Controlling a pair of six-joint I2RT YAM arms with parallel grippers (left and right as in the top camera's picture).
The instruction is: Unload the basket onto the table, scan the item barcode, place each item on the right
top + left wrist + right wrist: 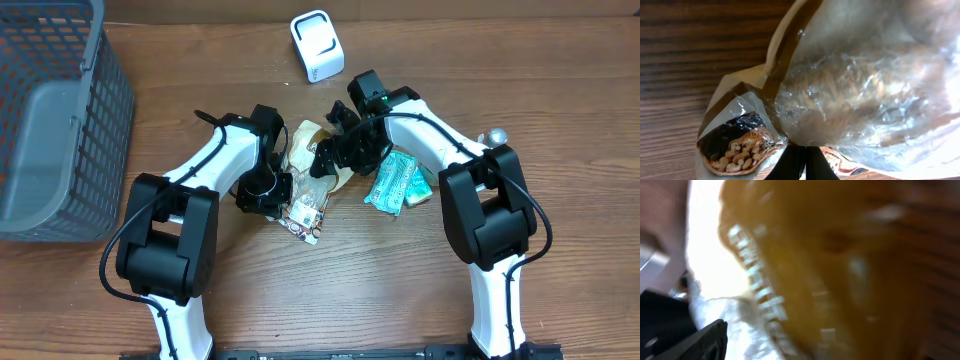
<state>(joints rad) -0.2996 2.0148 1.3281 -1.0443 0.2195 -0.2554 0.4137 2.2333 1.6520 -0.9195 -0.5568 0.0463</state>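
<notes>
The bag [305, 137] is lying in the middle of the wooden table [350, 290], between the two arms. It is a crinkled pouch of tan paper and clear film, with a printed end pointing toward the near edge. Up close, the film is showing glossy creases and pale strands behind it. Beside that, a dark panel is showing a picture of nuts in a bowl.

The left gripper [796, 162] is pinching the bag's lower edge, its black fingers pressed together on the film. The right gripper [335, 155] is hanging over the bag's upper half with its jaws standing wide apart. Its own view is a blur of amber and silver, with one black finger [700, 342] at the lower left. Whether it is touching the bag I cannot tell.

The scanner [317, 45], a white rounded block, is sitting near the far edge, well apart from the bag. A teal foil packet [398, 182] is lying just right of the bag. A grey plastic mesh basket [60, 130] is standing at the left edge.
</notes>
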